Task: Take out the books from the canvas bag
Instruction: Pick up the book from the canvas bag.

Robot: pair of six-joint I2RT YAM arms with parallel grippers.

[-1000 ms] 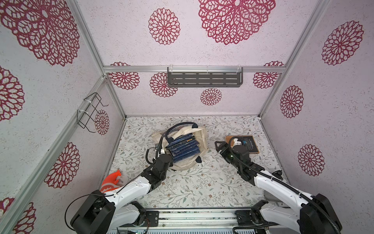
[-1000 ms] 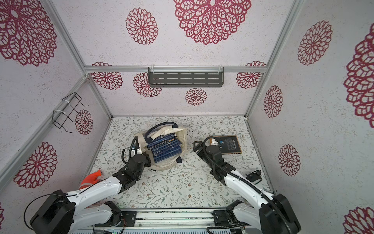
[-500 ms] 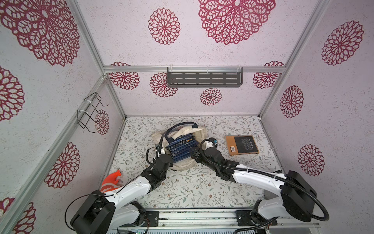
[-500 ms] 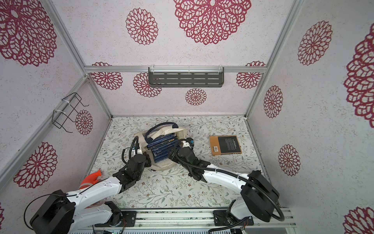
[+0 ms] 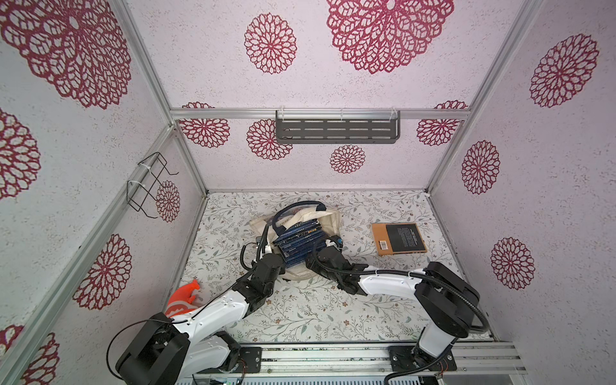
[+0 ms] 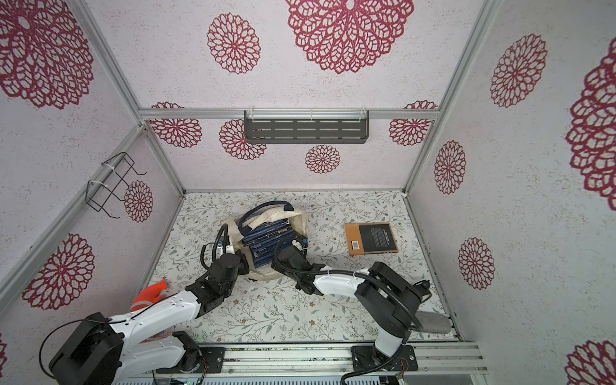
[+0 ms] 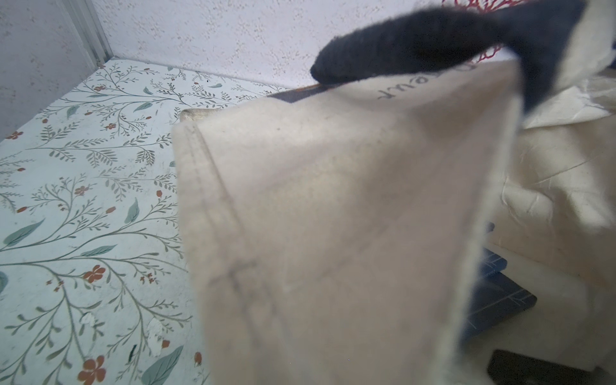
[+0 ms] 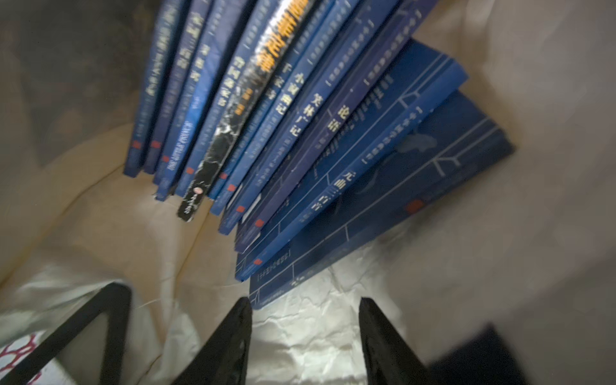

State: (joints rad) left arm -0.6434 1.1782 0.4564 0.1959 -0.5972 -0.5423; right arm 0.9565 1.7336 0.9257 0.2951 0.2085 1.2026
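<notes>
Now, our left fingers (image 5: pixel 266 249): pinched tight on canvas bag (image 7: pixel 333 216)
Our right fingers (image 8: pixel 243 313): parted, empty, books (image 8: pixel 333 150) just ahead

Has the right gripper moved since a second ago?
Yes. The right gripper has swung away from the orange book, across to the mouth of the bag.

One canvas bag (image 5: pixel 328 220) counted. About eleven books (image 8: pixel 333 126) counted inside bag, one black-marbled spine (image 8: pixel 213 156), rest blue; exact number not settled. One orange-brown book (image 5: pixel 398 238) counted right of bag. One grey shelf (image 5: pixel 336 131), one wire rack (image 5: pixel 148 185), one orange object (image 5: pixel 185 295) counted away from bag.
</notes>
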